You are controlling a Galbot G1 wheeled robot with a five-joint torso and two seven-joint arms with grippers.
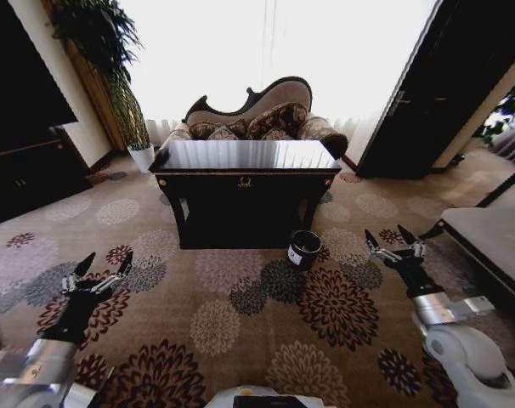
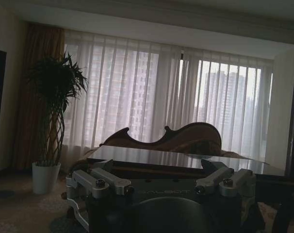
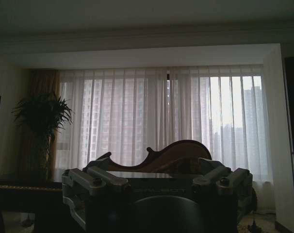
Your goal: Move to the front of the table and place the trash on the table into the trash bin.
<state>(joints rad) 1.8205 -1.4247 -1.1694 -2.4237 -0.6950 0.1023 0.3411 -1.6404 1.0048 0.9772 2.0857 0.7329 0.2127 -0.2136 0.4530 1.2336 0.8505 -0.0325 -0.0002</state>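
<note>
The dark glossy table [image 1: 245, 172] stands ahead of me across the carpet, its top reflecting the bright window. The trash is hidden in that glare; I cannot make out any of it. On the floor by the table's front right leg stands the small black trash bin [image 1: 304, 249] with a white label. Low on the left, my left gripper [image 1: 106, 262] hovers open above the carpet, holding nothing. My right gripper [image 1: 387, 236] is open and held the same way on the right, nearer the bin. From the left wrist, the open fingers [image 2: 108, 180] point toward the table [image 2: 186, 161].
An ornate sofa [image 1: 257, 119] sits behind the table against the curtained window. A tall plant in a white pot [image 1: 141, 155] stands at the back left. A low grey-topped bench [image 1: 491, 242] lies to my right. Patterned carpet stretches between me and the table.
</note>
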